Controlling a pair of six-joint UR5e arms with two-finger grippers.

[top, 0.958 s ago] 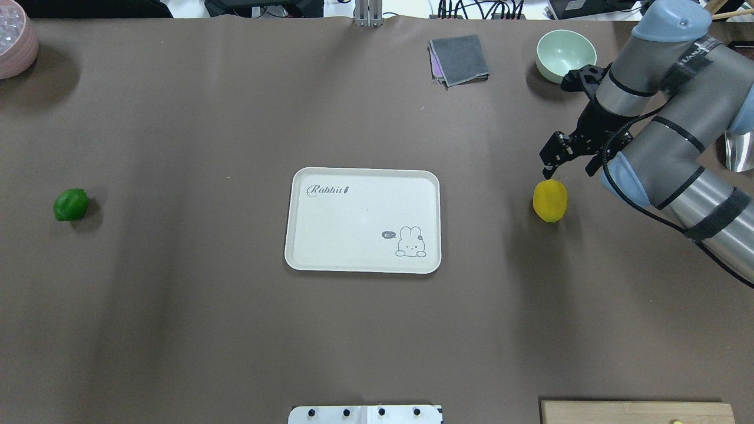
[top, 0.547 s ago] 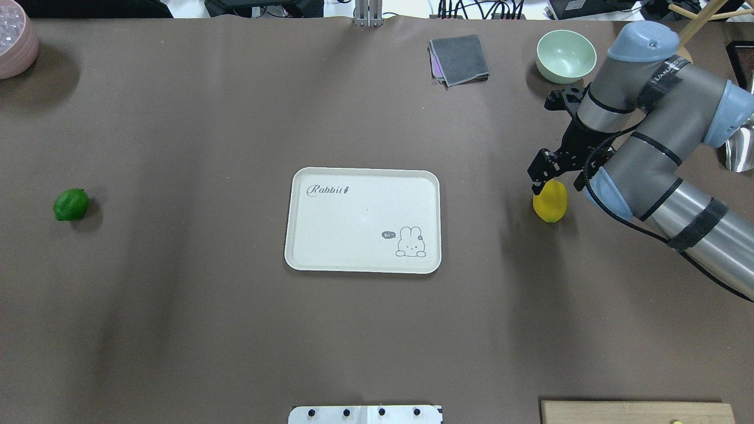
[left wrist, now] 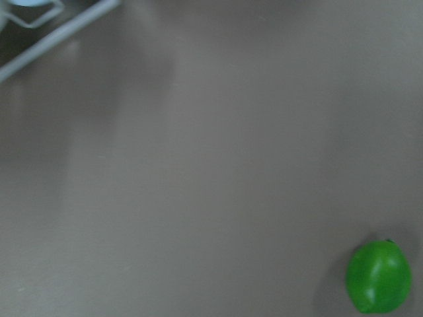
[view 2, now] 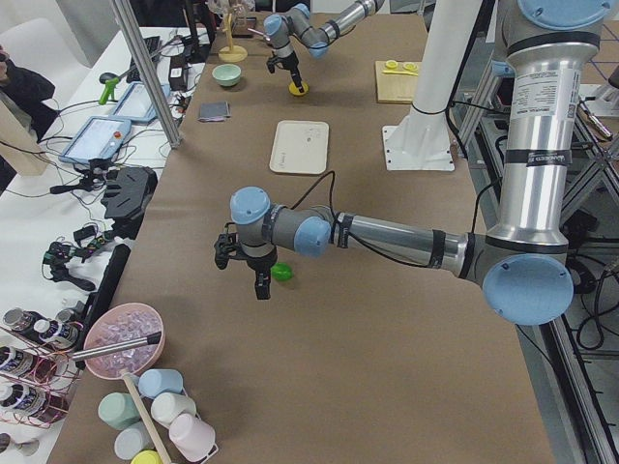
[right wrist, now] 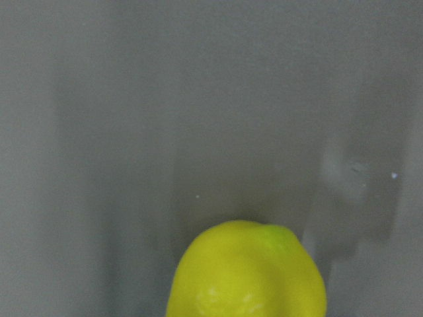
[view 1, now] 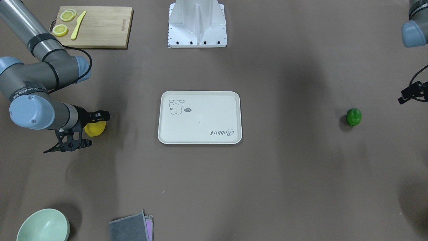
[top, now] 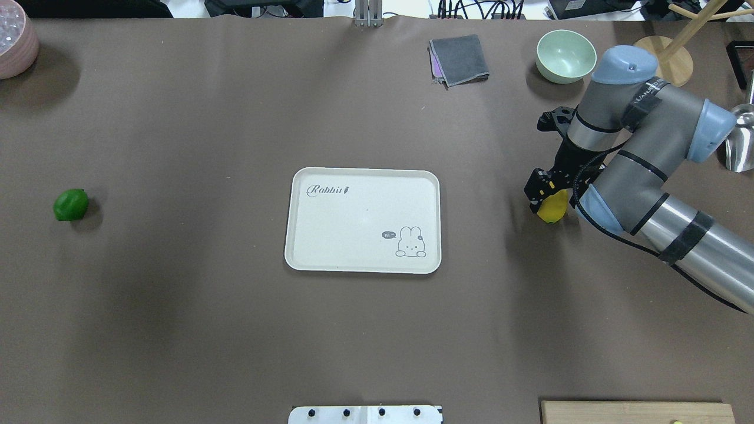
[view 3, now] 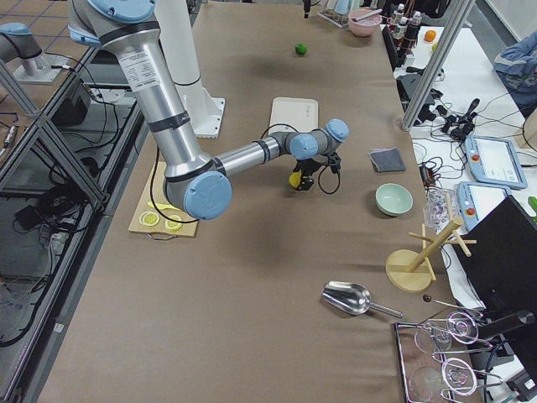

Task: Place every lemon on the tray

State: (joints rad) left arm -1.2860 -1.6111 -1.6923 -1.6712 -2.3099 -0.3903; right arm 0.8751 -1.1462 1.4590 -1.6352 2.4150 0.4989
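The yellow lemon [top: 552,210] lies on the table to the right of the cream tray [top: 359,224], which has nothing on it. My right gripper [top: 545,196] is low over the lemon's far end, open, with its fingers on either side of it; the front view shows the same lemon [view 1: 95,129] and gripper [view 1: 96,119]. The lemon fills the bottom of the right wrist view [right wrist: 246,274]. The green lemon [top: 70,204] lies far left, also in the left wrist view [left wrist: 379,276]. My left gripper [view 2: 257,282] hangs beside it; I cannot tell whether it is open or shut.
A bamboo board [view 1: 100,30] with lemon slices and a yellow knife sits near the robot's base [view 1: 197,26]. A green bowl [top: 565,55], a grey cloth [top: 459,59], a wooden stand [top: 662,54] and a metal scoop [top: 739,141] stand at the far right. A pink bowl [top: 15,41] is far left.
My right gripper has moved down and towards the robot onto the yellow lemon, now covering its far part. The lemons and the tray have not moved.
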